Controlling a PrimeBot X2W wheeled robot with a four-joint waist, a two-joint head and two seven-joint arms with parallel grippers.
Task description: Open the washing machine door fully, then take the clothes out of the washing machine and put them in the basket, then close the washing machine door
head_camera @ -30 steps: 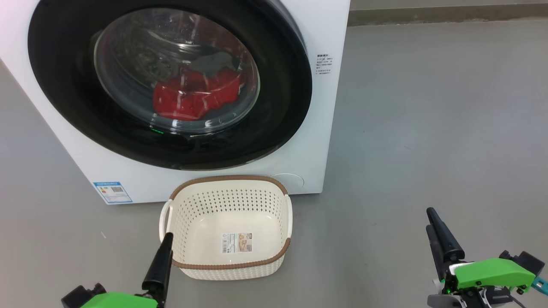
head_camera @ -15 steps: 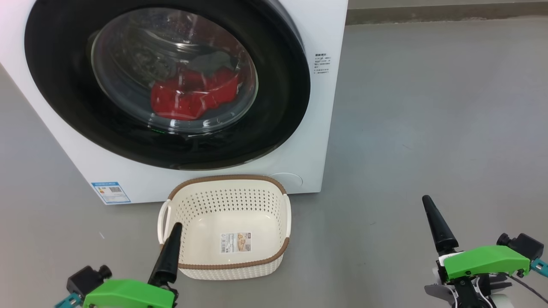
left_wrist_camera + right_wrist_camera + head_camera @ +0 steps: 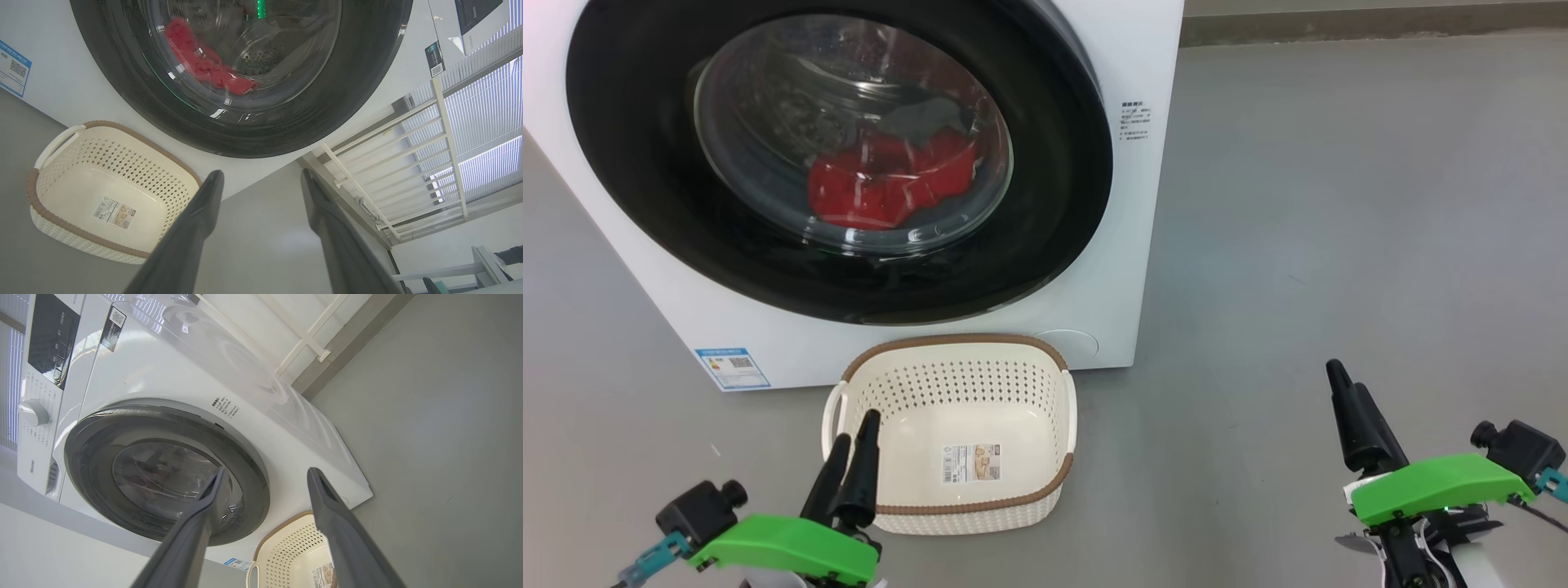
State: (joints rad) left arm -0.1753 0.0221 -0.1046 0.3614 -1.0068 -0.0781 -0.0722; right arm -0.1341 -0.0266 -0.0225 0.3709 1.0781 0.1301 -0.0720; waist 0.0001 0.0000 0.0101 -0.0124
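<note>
Left gripper (image 3: 858,426) and right gripper (image 3: 1344,377), both with fingers spread and holding nothing, low before the washing machine (image 3: 1147,269). The washing machine door (image 3: 1054,163) is shut; the clothes (image 3: 882,188) lie behind its glass (red fabric, low in the drum); the basket (image 3: 956,340) stands empty on the floor (image 3: 1339,204) just before the machine. Risk: the door, swung fully, may strike the basket set close beneath it, and the left fingers, near its front corner, may nudge it. Compared with a second ago, both grippers sit higher in the head view, the left one further toward the basket.
</note>
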